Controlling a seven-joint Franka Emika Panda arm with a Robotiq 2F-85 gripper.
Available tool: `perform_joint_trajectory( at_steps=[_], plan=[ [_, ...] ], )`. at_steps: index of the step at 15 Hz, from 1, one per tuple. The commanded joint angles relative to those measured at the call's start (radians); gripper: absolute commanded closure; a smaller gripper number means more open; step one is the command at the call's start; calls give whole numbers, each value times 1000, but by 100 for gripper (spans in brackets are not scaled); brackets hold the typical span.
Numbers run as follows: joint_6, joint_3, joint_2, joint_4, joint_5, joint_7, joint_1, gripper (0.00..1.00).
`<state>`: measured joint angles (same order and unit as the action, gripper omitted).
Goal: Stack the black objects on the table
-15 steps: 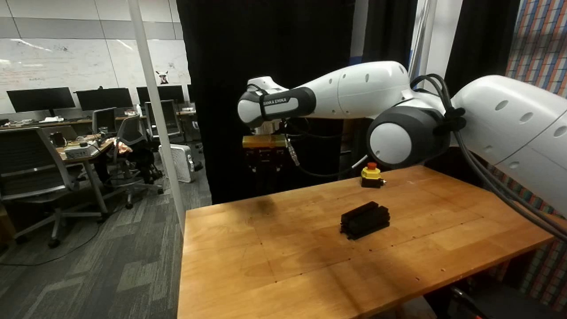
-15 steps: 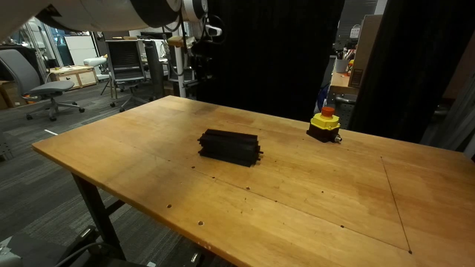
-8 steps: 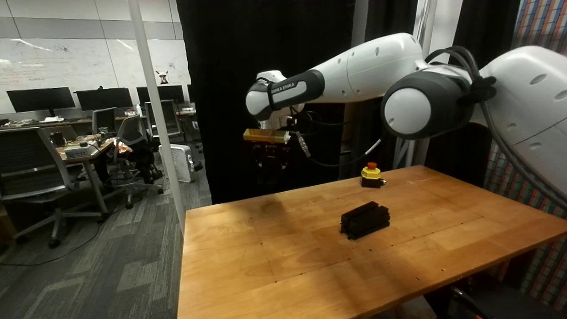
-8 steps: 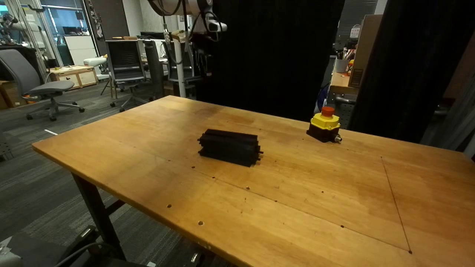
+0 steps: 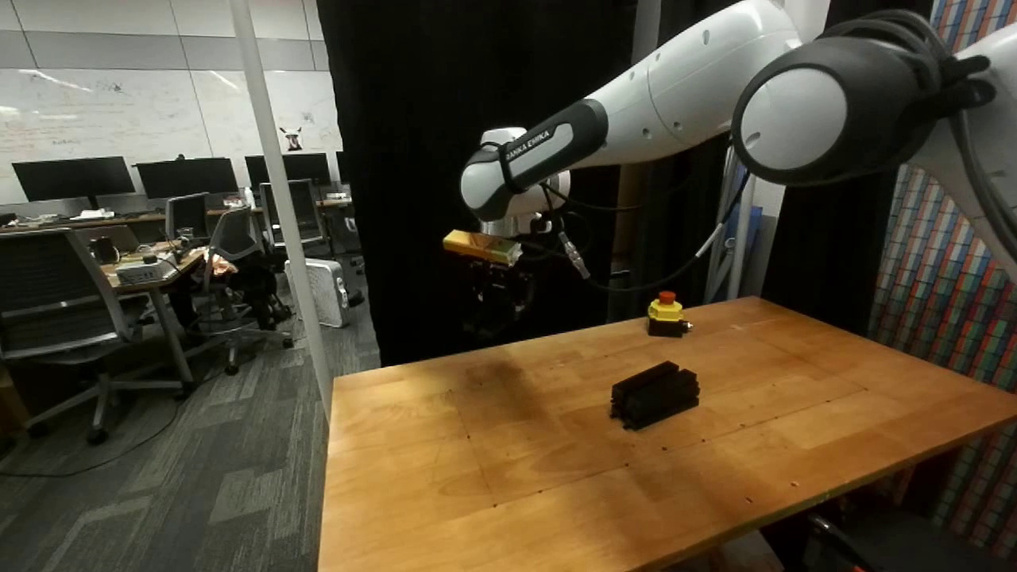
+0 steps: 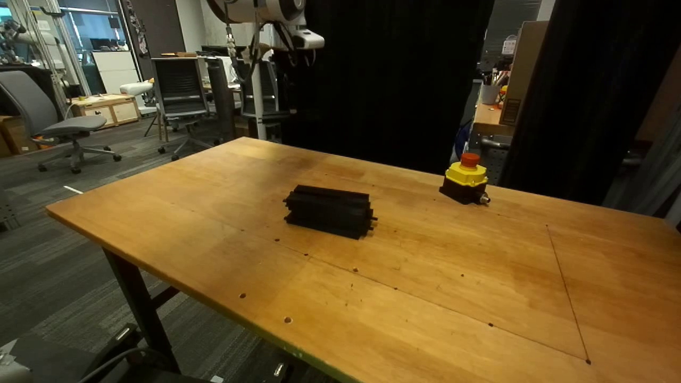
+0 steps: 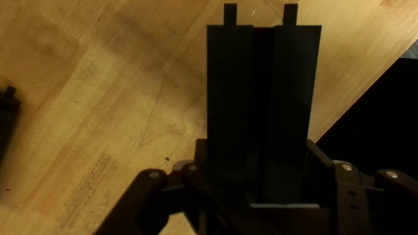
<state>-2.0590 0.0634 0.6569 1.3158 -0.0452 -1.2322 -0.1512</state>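
1. Pinching a black bar (image 7: 261, 104) in the gripper (image 7: 258, 156), just below the centre of the wrist view, pressing on both long sides.
2. Pointing one end toward the top of the frame, probably leaving the underside free for setting down flat.
3. Hanging clear of the table (image 5: 548, 429), just above its far edge near the centre of an exterior view, probably for clearance; blending into the black curtain (image 5: 397, 199).
4. Showing the other black bars (image 6: 327, 213) grouped tightly on the table, mid-frame in an exterior view, probably as a steady base; leaving their count unclear.
5. Leaving the yellow-and-red button (image 6: 466, 178) well apart at right, probably outside the stacking path.
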Motion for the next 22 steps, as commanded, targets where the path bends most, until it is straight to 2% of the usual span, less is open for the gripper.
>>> perform_joint_trajectory(
  at_steps=[1,9,14,17,22],
  plan=[
    [-113,8,-157,244,-19,-88,2,55],
    [-307,9,-390,650,-22,-142,50,55],
    [-389,16,-561,924,-7,-172,79,55],
    [-418,11,-629,1025,5,-199,96,55],
    [-432,0,-699,1097,24,-230,126,55]
  ],
)
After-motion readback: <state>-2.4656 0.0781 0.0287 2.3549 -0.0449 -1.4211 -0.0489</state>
